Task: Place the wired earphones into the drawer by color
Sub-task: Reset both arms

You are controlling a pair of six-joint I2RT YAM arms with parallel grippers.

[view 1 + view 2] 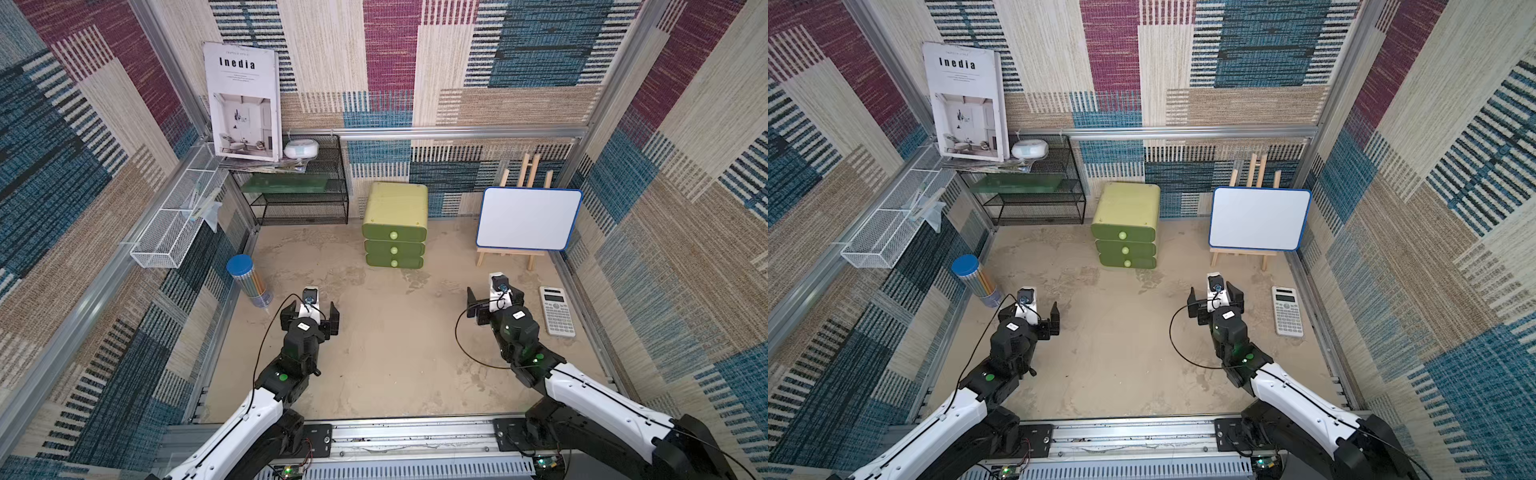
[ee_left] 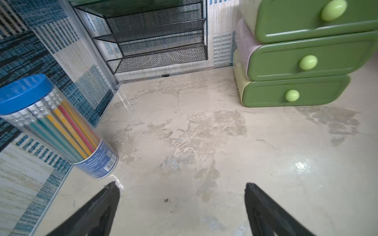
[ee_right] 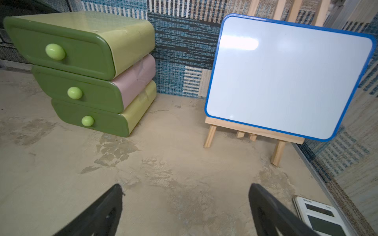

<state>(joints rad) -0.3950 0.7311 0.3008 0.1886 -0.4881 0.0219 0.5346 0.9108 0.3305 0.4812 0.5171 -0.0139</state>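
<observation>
The left gripper (image 1: 310, 309) is hanging low over the table with its two black jaws spread wide and holding nothing. In the left wrist view only bare surface is showing between them. The right gripper (image 1: 494, 296) is sitting the same way, with its jaws fully apart and empty; in the right wrist view the gap between them is showing only table.

Both are hovering over the mottled beige tabletop (image 1: 395, 357), well apart from each other. Just beside the left gripper, toward the left wall, a clear cylindrical tub of coloured pencils with a blue lid (image 1: 249, 282) is standing upright. Near the right gripper, on its outer side, a white pocket calculator (image 1: 557, 309) is lying flat.

Farther back, between the two arms, the green three-drawer plastic chest (image 1: 395, 216) is standing against the rear wall. All three of its drawers are sitting shut, each with a pale green round knob (image 3: 55, 51). Where the wired earphones are lying cannot be told, as no view is showing them.

To the right of the chest a blue-framed whiteboard on a small wooden easel (image 1: 528, 218) is leaning back. To the left of the chest a black wire-mesh shelf rack (image 1: 299, 199) is filling the rear corner, with a white magazine titled "Inedia" (image 1: 243, 99) propped on top of it.
</observation>
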